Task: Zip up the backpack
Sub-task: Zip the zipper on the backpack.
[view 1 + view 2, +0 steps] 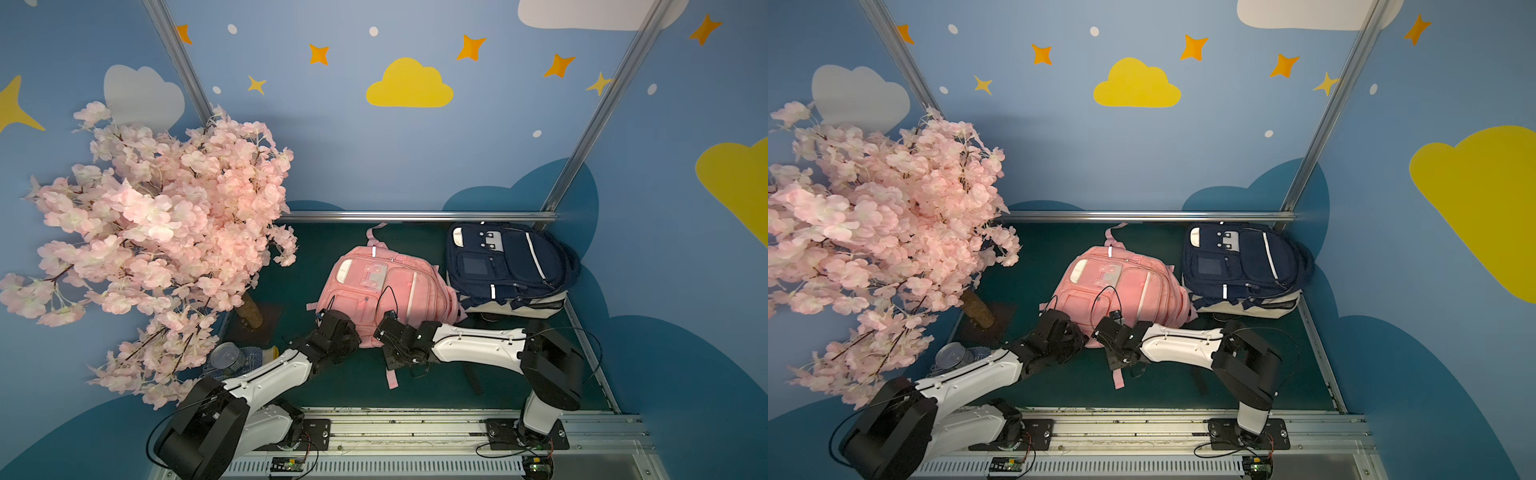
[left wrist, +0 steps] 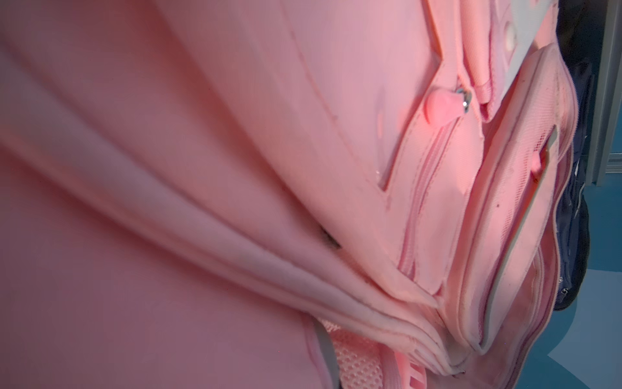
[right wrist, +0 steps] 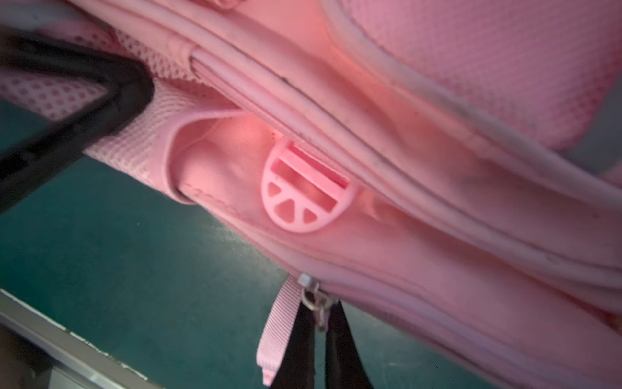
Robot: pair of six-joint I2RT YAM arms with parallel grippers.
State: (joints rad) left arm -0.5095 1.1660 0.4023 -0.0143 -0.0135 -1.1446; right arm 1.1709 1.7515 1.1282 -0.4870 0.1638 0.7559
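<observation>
We see the pink backpack (image 1: 386,286) lying flat in the middle of both top views on the green mat (image 1: 440,390). Its right edge touches the navy backpack (image 1: 507,262), which fills the mat's upper right corner against the back rail (image 1: 415,216) and the side rail (image 1: 588,353). At left the blossom tree (image 1: 158,232) overhangs the mat's edge, with a strip of bare mat between its trunk and the pack. The widest open mat lies below the pack, between the two arms, crossed by a pink strap (image 1: 390,376).

The left gripper (image 1: 326,318) sits closed at the pack's lower left edge. Its fingers are hidden, and the left wrist view shows only bunched pink folds, so we cannot tell what it pinches. In the right wrist view the right gripper (image 3: 321,315) is clamped tight on the metal zipper pull (image 3: 316,299) at the pack's edge.
</observation>
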